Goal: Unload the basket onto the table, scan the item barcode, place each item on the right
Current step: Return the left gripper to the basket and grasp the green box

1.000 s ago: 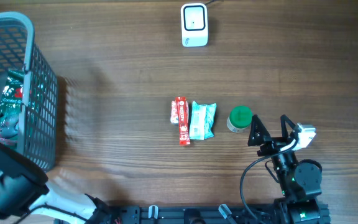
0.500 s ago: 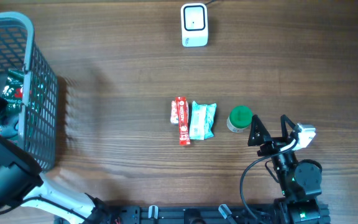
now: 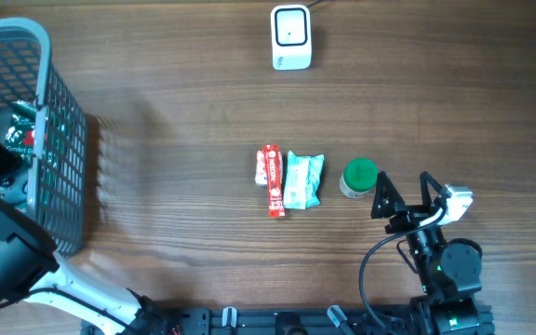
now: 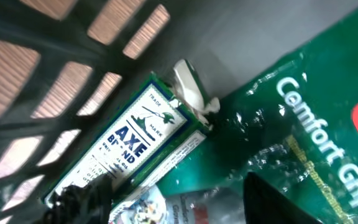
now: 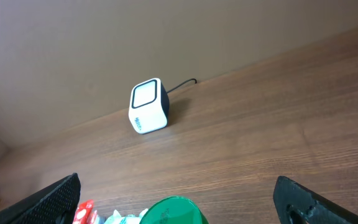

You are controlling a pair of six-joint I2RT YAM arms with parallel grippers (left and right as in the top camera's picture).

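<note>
In the upper left of the overhead view stands a grey plastic mesh basket point(image 3: 63, 167), and the left gripper point(image 4: 179, 205) reaches down inside it. Its wrist view shows the two dark fingers apart at the bottom edge, over a glossy green plastic packet point(image 4: 303, 124) printed "Comfort Grip". Whether they press on anything cannot be told. A green-and-white cardboard Axe Brand box point(image 4: 135, 149) lies just beside the packet, against the basket wall.

On the brown wooden table point(image 3: 184, 112), a white cube-shaped barcode scanner point(image 3: 291, 37) sits at the top centre, well apart from the basket. Near the middle lie a narrow red sachet point(image 3: 270, 179), a pale teal sachet point(image 3: 303, 180) touching it, and a round green-lidded tub point(image 3: 359, 175). The right gripper point(image 3: 405, 191) rests at lower right, just beside the tub, its fingers spread wide and holding nothing.
</note>
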